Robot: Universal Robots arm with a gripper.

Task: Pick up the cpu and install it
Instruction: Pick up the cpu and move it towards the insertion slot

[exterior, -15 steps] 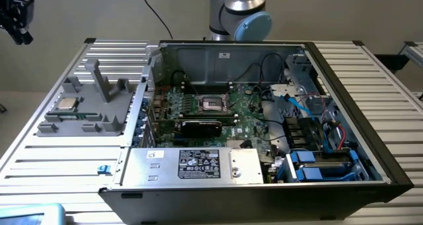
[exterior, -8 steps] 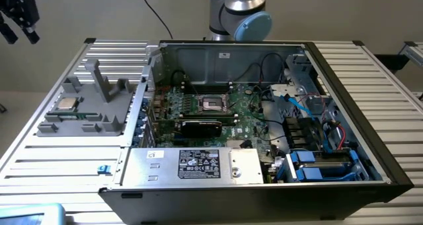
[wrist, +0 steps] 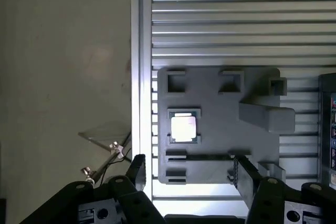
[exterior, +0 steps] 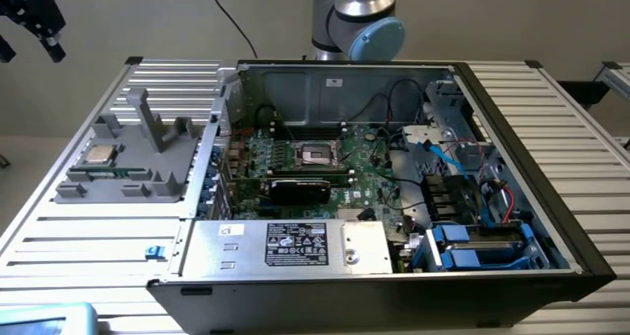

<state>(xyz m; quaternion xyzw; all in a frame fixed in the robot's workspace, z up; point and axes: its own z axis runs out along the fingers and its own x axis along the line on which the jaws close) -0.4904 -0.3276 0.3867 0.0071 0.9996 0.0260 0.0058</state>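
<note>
The cpu (exterior: 99, 156), a small square chip with a shiny metal top, lies flat in a recess of the grey holder (exterior: 147, 169) on the slatted table, at the exterior view's left. In the wrist view the cpu (wrist: 184, 128) sits in the grey holder (wrist: 220, 103), some way beyond my fingers (wrist: 137, 169). My gripper (exterior: 28, 49) hangs high over the table near its left edge, well above the holder. The gripper (wrist: 190, 174) is open, with nothing between its fingers. The black socket (exterior: 317, 152) sits on the green motherboard inside the open computer case.
The open computer case (exterior: 512, 128) takes up the middle and the exterior view's right, with cables, a power supply (exterior: 285, 243) and blue drive bays (exterior: 482, 246). The arm's base (exterior: 355, 21) stands behind it. One tall grey post rises from the holder.
</note>
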